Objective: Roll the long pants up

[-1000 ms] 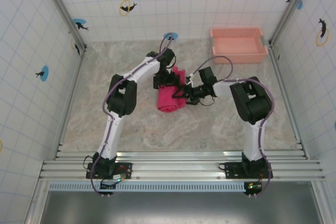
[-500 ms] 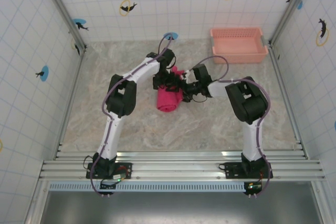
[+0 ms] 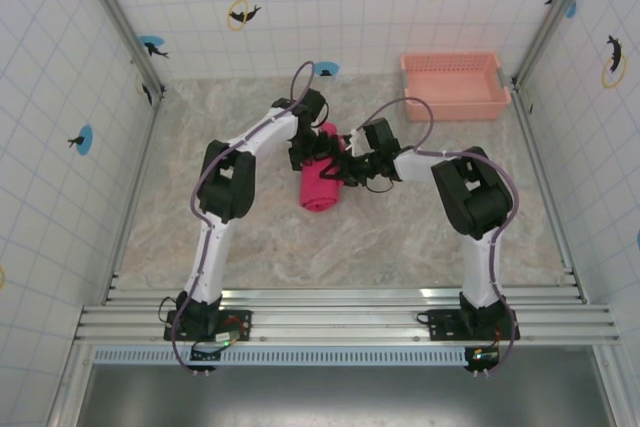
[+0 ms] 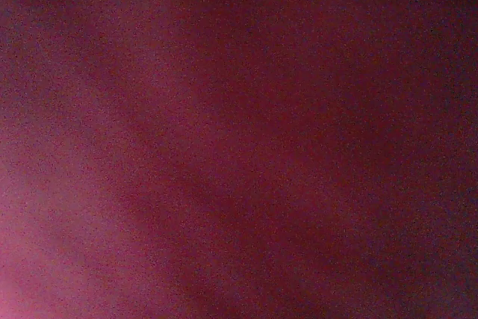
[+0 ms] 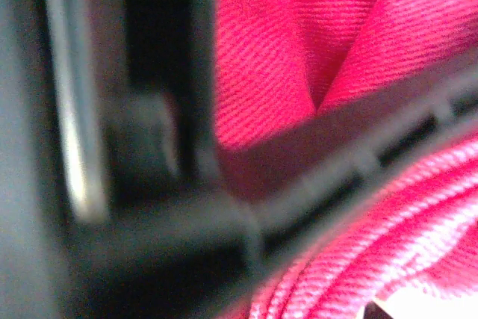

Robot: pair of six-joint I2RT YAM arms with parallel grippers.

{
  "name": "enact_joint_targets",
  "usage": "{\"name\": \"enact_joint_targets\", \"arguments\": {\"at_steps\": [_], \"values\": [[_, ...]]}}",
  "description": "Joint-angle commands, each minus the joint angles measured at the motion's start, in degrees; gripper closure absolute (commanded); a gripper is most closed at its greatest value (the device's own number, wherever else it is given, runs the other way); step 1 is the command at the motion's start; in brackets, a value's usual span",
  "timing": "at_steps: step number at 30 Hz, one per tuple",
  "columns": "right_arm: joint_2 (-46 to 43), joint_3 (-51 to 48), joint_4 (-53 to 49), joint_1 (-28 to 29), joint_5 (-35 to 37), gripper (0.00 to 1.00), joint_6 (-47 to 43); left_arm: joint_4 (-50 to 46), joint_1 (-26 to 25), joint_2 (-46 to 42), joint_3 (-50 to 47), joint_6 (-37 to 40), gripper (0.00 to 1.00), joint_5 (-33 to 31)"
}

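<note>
Roll of long pants: magenta-red cloth wound into a short fat bundle, lying on the marbled worktop, with a loose bit of cloth poking out at its far end.

Left pincer: pressed down onto the far end of the roll. Its own camera gives only dark red cloth, but its jaws stand wide open.

Right pincer: against the roll's far right side, close to the left pincer. Its camera is blurred, with folds of cloth up against it. Jaw opening not readable.

Pink basket: well apart from the roll, far and to the right, against the tiled wall.
</note>
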Motion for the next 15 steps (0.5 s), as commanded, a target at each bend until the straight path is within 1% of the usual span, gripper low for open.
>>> {"name": "enact_joint_targets", "arguments": {"at_steps": [1, 2, 4, 6, 8, 10, 12, 13, 15], "values": [[-8.12, 2.41, -7.54, -1.86, 0.48, 0.99, -12.02, -1.06, 4.63, -0.07, 5.39, -2.21, 0.03, 8.13], [-9.4, 4.11, -9.89, -2.5, -0.01, 1.0, -14.03, -0.5, 6.38, -2.77, 7.54, -2.63, 0.03, 8.59], [-10.52, 8.77, -16.32, -3.68, -0.58, 1.0, -17.77, 1.26, 9.41, -4.27, 11.36, -3.27, 0.03, 10.03], [-10.52, 13.75, -21.07, -4.66, -1.83, 1.0, -20.31, 3.89, 11.8, -5.44, 13.81, -4.75, 0.03, 12.81], [-10.84, 17.52, -22.66, -5.72, -2.28, 1.0, -20.14, 7.64, 13.56, -6.95, 14.22, -6.24, 0.03, 15.78], [-11.21, 20.41, -22.68, -6.95, -1.55, 1.0, -18.63, 8.53, 14.7, -8.63, 14.04, -5.6, 0.02, 16.42], [-10.27, 23.39, -21.53, -7.87, -2.61, 1.0, -16.64, 10.88, 15.7, -10.61, 11.87, -5.25, 0.03, 17.49], [-9.36, 25.19, -22.05, -8.08, -3.43, 1.0, -16.41, 13.54, 16.61, -11.45, 9.64, -6.82, 0.03, 19.24], [-8.24, 27.42, -22.71, -8.0, -5.25, 1.0, -16.84, 23.35, 18.28, -13.11, 2.96, -12.76, 0.02, 22.83]]}}
